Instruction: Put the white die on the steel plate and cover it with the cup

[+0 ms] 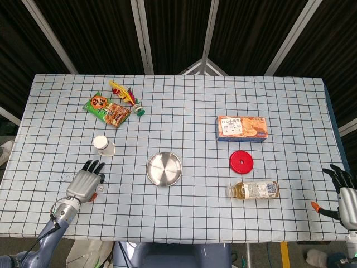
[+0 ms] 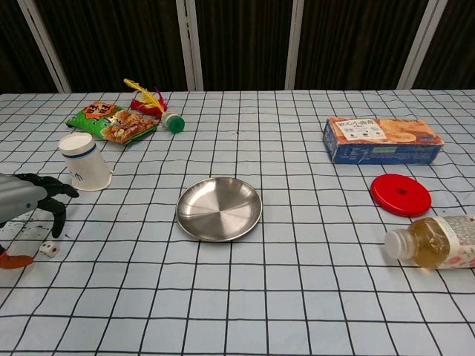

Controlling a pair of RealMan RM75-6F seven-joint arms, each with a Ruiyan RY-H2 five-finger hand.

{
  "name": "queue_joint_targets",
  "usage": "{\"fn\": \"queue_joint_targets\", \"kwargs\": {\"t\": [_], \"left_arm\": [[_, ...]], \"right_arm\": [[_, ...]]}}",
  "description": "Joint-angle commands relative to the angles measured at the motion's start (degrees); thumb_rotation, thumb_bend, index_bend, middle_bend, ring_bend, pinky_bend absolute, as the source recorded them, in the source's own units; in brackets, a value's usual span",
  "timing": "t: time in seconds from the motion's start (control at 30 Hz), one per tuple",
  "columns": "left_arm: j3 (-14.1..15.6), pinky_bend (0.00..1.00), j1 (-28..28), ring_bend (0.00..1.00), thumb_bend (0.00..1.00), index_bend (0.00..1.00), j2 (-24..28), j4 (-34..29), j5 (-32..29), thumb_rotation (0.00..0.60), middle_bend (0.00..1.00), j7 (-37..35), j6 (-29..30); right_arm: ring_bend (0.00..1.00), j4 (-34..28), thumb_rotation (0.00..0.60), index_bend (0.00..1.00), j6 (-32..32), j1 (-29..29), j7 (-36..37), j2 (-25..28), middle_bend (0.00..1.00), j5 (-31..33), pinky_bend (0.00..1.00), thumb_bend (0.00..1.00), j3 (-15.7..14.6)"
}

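The small white die [image 2: 49,249] lies on the checked cloth near the table's front left. My left hand [image 2: 26,200] [image 1: 85,183] hovers just over and beside it, fingers curved down and apart, holding nothing. A white paper cup [image 2: 85,162] [image 1: 104,146] with a blue band stands just beyond the hand. The round steel plate [image 2: 219,208] [image 1: 164,168] sits bare at the table's middle, well right of the die. My right hand [image 1: 345,192] rests off the table's front right corner, fingers stretched out and holding nothing.
A snack bag and a feathered shuttlecock [image 1: 125,95] lie at the back left. A biscuit box [image 1: 241,128], a red lid [image 1: 241,161] and a drink bottle on its side [image 1: 255,189] occupy the right half.
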Motion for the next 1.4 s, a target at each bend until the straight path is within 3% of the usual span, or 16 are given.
{"fn": "queue_joint_targets", "kwargs": {"t": [0.03, 0.6, 1.0, 1.4], "left_arm": [[0.0, 0.00, -0.1, 0.00, 0.40, 0.42, -0.3, 0.3, 0.3, 0.600, 0.06, -0.5, 0.0], [0.6, 0.00, -0.3, 0.00, 0.47, 0.46, -0.8, 1.7, 2.1, 0.600, 0.07, -2.2, 0.5], [0.9, 0.00, -0.6, 0.00, 0.47, 0.38, -1.3, 2.4, 2.0, 0.600, 0.06, -2.5, 0.2], [1.5, 0.00, -0.8, 0.00, 0.47, 0.44, -1.8, 2.9, 2.7, 0.600, 0.07, -3.0, -0.1]], "right_arm": [[0.14, 0.1, 0.600, 0.21, -0.1, 0.0, -0.1, 0.0, 0.14, 0.1, 0.01, 0.10, 0.0], [0.14, 0.3, 0.600, 0.21, -0.5, 0.1, 0.6, 0.0, 0.14, 0.3, 0.01, 0.10, 0.0], [0.14, 0.3, 0.600, 0.21, -1.0, 0.2, 0.4, -0.1, 0.14, 0.6, 0.01, 0.10, 0.0], [0.14, 0.4, 0.600, 0.21, -1.5, 0.4, 0.5, -0.1, 0.14, 0.8, 0.01, 0.10, 0.0]]}}
